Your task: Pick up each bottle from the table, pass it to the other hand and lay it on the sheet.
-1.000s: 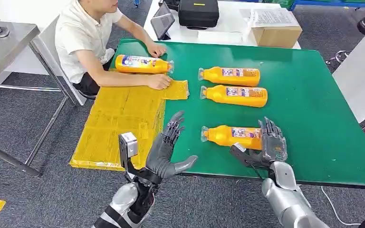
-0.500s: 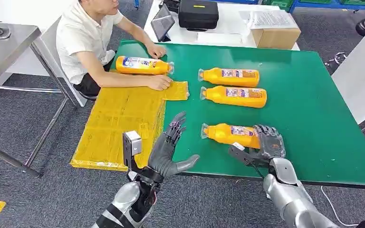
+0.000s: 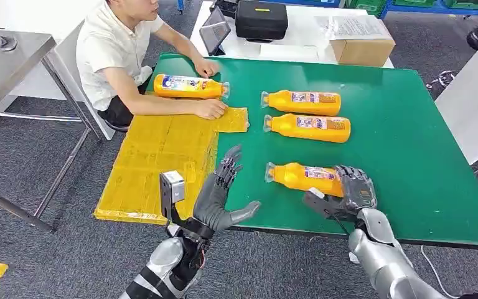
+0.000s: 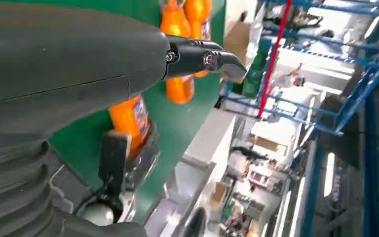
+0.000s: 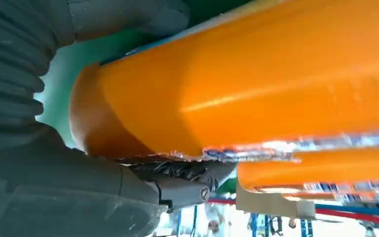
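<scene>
Three orange bottles lie on the green table. My right hand grips the nearest bottle at its base end, fingers curled over it and thumb underneath; that bottle looms close in the right wrist view. The two other bottles lie farther back. My left hand is open, fingers spread and raised at the table's front edge, holding nothing. The yellow sheet covers the table's left end. A fourth bottle lies at the sheet's far edge between a person's hands.
A person sits at the table's far left corner, forearms on the table. Behind stand a tablet, a black case and a cardboard box. A metal table is at the left.
My right hand's fingers, upright behind the nearest bottle's base a second ago, have curled down over it. The left hand has hardly moved.
</scene>
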